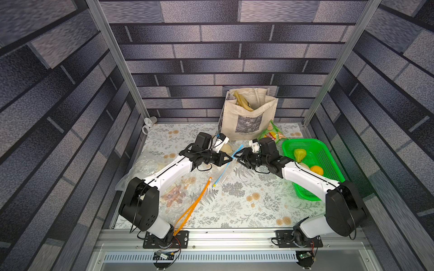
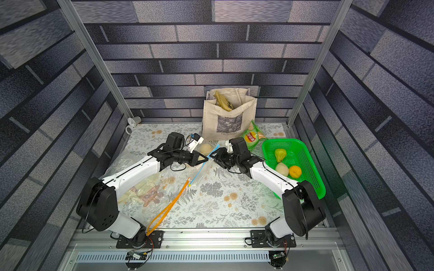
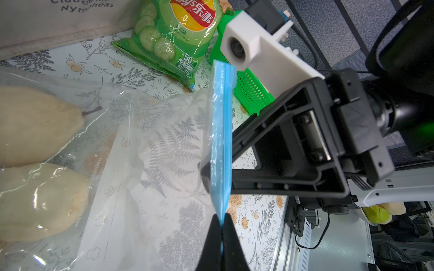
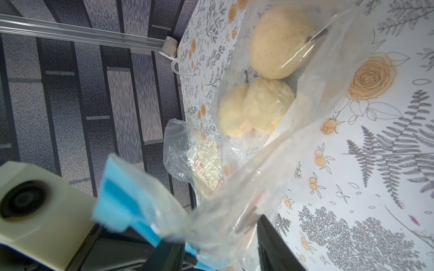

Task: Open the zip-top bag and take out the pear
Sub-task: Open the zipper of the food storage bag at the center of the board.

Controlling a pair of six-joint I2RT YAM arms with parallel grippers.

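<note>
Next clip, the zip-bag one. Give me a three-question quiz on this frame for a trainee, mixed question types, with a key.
1. True or false: the left gripper is shut on the blue zip strip of the zip-top bag.
2. Which of these lies in the green basket? A. an orange fruit B. a tape roll C. a cup
3. Short answer: what stands by the back wall, behind the chip bag?
Key: 1 true; 2 A; 3 the cloth tote bag.
</note>
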